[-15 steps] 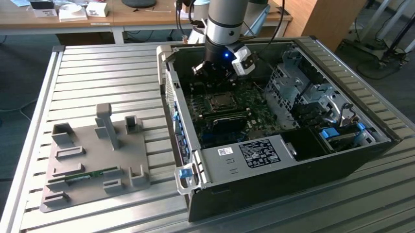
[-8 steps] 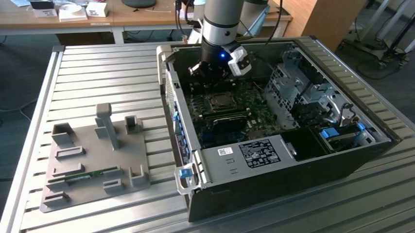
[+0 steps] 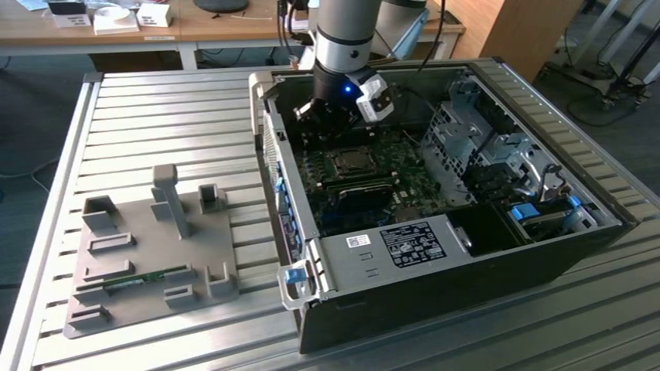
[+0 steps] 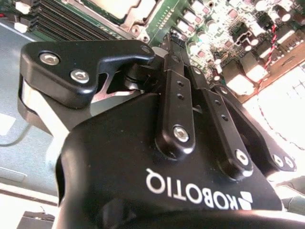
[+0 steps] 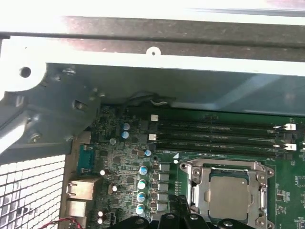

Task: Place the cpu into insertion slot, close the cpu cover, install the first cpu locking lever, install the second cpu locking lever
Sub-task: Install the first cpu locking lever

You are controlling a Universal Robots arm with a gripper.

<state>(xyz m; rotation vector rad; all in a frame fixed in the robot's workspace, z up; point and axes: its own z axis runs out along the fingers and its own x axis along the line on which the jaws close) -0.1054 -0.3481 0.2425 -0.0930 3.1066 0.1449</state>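
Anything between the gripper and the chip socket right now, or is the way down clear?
Nothing visible stands between them. The gripper hangs over the green board, close beside the chip, which lies seated with the cover frame down around it.

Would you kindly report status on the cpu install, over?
Claw low over motherboard, beside cpu. Cpu seated, cpu cover down over it. Nothing blocking seen.

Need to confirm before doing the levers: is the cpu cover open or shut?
Shut: in the first wrist view the cpu cover lies flat, framing the cpu seated in its window. Latched or not: cannot tell.
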